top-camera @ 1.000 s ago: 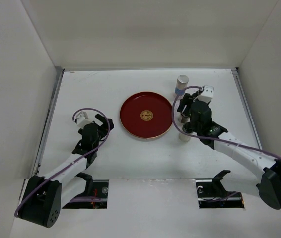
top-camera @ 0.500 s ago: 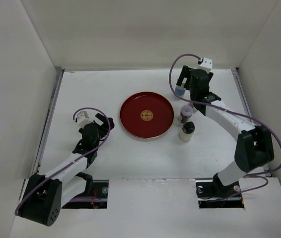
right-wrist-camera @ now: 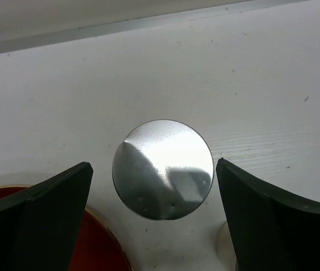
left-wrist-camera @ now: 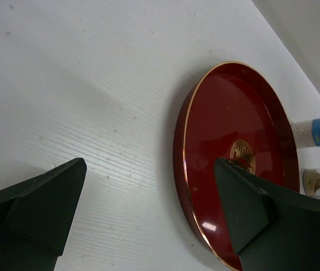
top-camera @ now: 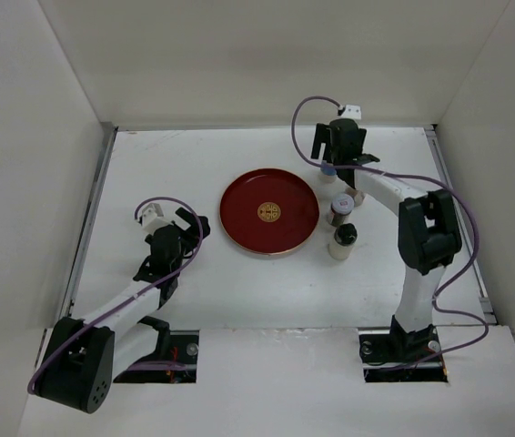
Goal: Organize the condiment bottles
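Observation:
The tall grey-capped bottle with a blue label (top-camera: 328, 169) stands at the back, right of the red round tray (top-camera: 268, 212). My right gripper (top-camera: 332, 157) hangs open directly over it. In the right wrist view the silver cap (right-wrist-camera: 163, 168) sits between the two spread fingers, touching neither. A brownish jar (top-camera: 338, 211) and a black-capped bottle (top-camera: 344, 238) stand by the tray's right edge. Another jar (top-camera: 358, 196) is mostly hidden behind my right arm. My left gripper (top-camera: 191, 222) is open and empty, left of the tray (left-wrist-camera: 233, 152).
White walls close in the table on the left, back and right. The tray rim (right-wrist-camera: 64, 248) shows at the lower left of the right wrist view, and a light lid (right-wrist-camera: 223, 243) at the lower right. The blue-labelled bottle (left-wrist-camera: 318, 131) also shows beyond the tray in the left wrist view.
My right arm swung from the jars near the tray's right edge to the back and now sits over the grey-capped bottle. The left arm has not moved.

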